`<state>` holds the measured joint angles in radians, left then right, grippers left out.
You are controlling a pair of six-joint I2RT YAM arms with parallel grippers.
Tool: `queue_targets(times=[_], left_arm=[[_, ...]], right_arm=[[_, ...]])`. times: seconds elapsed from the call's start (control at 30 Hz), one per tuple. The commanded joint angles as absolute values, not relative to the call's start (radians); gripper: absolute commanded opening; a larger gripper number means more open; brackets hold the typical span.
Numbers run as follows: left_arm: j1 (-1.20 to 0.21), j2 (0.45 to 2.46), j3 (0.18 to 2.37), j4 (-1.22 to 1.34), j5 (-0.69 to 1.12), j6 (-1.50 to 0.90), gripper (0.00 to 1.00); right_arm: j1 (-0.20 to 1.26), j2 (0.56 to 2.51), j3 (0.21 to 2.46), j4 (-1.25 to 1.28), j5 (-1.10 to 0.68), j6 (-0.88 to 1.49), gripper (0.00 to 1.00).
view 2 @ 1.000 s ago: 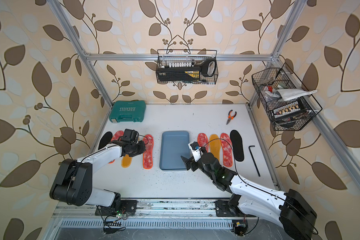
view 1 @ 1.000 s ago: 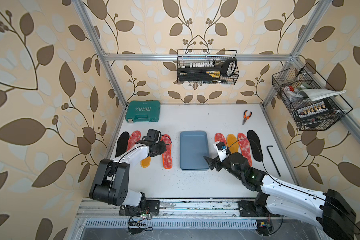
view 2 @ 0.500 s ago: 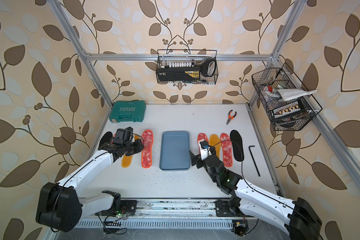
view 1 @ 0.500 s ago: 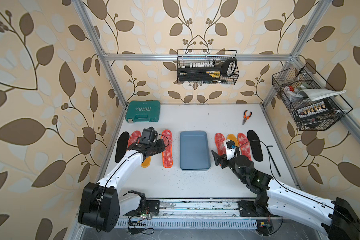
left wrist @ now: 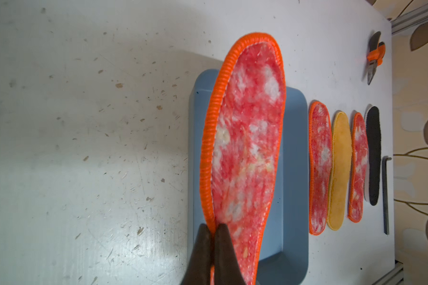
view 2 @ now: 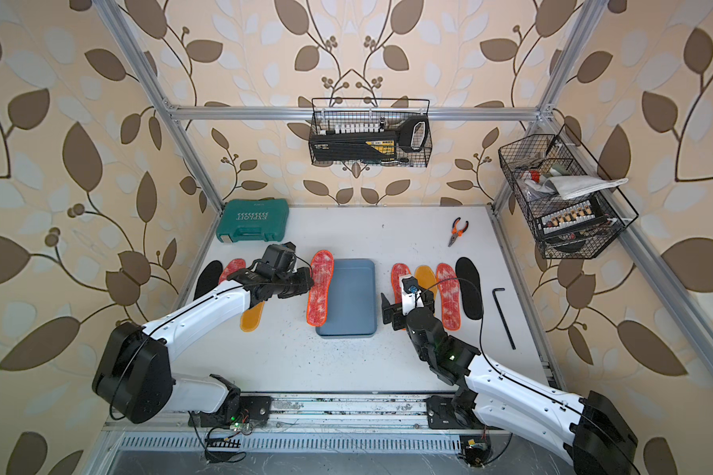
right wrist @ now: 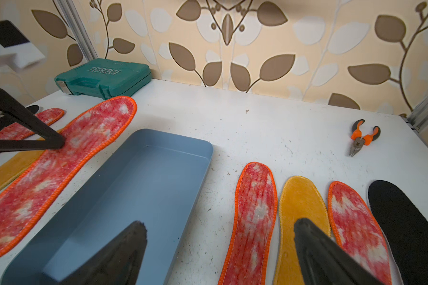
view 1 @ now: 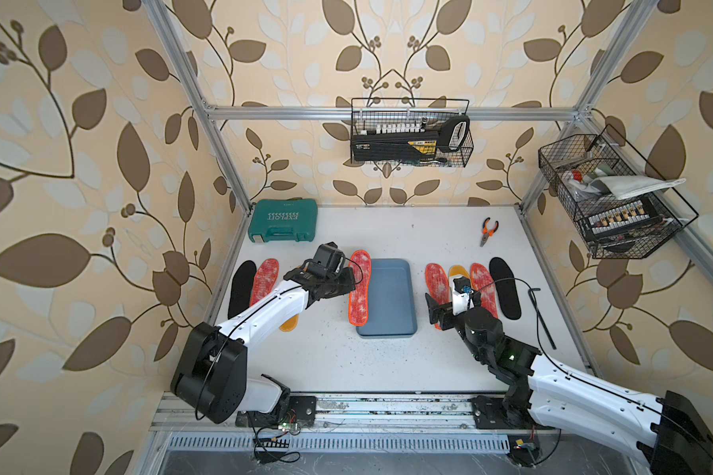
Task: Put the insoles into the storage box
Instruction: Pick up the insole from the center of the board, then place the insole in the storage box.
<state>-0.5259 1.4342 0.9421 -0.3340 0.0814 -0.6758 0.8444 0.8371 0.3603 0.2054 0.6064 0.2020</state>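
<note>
White table (view 1: 387, 370): the box (view 1: 392, 296) is empty. The left gripper (left wrist: 213, 225) pinches one red insole (view 1: 359, 288) over the box's rim. The right gripper (right wrist: 219, 223) gapes empty beside the box. Seven other insoles (view 1: 504, 288) flank the box, unpacked.

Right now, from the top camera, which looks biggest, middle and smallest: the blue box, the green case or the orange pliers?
In a top view, largest to smallest:
1. storage box
2. green case
3. pliers
No two look close in size.
</note>
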Motion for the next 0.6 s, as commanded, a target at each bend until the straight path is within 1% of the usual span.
queue_targets(times=[0.0, 0.23, 0.57], left_arm=[[-0.551, 1.498, 1.003, -0.295, 0.022, -0.718, 0.0], [-0.573, 1.609, 1.043, -0.299, 0.002, -0.744, 0.0], [-0.615, 1.669, 1.047, -0.326, -0.043, -0.775, 0.0]], right_arm=[[0.848, 0.827, 0.343, 0.201, 0.636, 0.213, 0.96], [0.844, 0.837, 0.348, 0.197, 0.632, 0.212, 0.96], [0.841, 0.851, 0.355, 0.196, 0.623, 0.212, 0.96]])
